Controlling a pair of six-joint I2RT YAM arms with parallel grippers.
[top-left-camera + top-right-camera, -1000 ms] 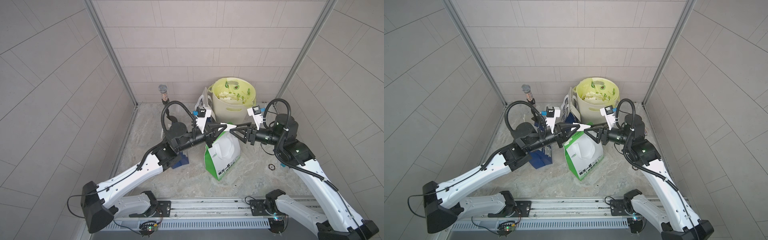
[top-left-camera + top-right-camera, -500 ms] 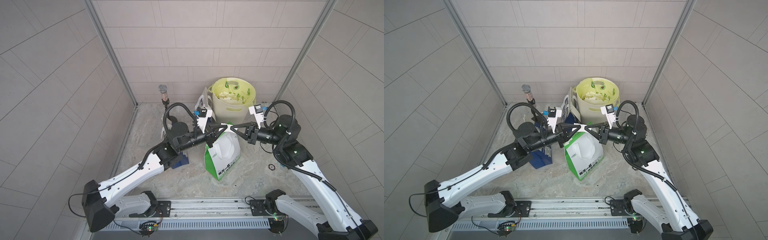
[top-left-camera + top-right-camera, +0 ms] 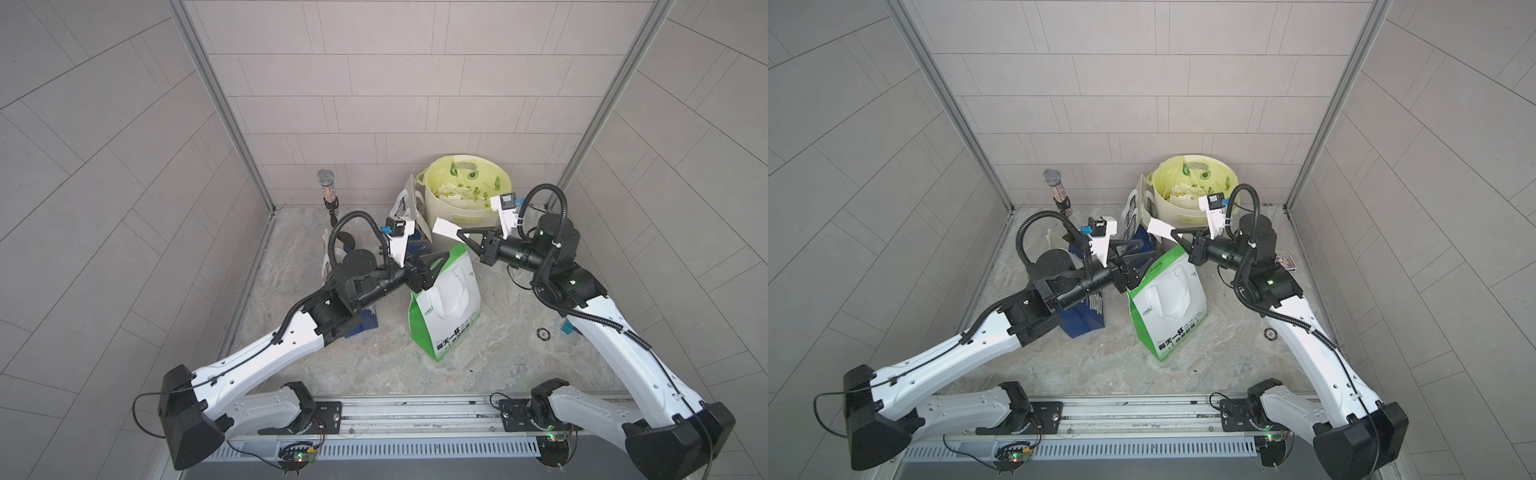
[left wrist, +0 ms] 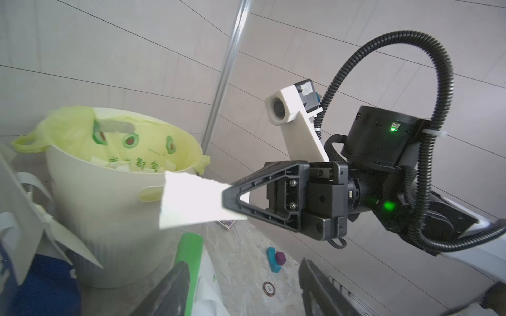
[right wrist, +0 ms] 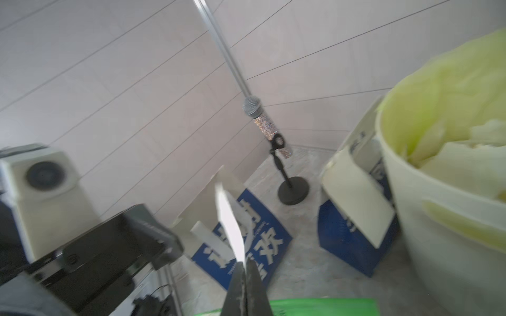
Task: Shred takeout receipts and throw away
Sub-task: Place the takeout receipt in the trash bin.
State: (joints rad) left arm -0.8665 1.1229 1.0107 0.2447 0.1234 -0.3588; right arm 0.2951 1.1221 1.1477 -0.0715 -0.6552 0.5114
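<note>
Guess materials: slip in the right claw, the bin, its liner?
Slip: thin matte white paper, going by the ragged torn edge.
Bin: likely molded plastic, smooth cream wall, cut handle slot.
Liner: thin plastic film, translucent, wrinkled, printed.

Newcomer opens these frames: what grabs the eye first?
The right claw, shut on a torn white receipt piece, holding it beside the yellow-lined bin of paper scraps at the back wall. Nearer, the left claw gapes open over the green-and-white bag at mid-floor.
</note>
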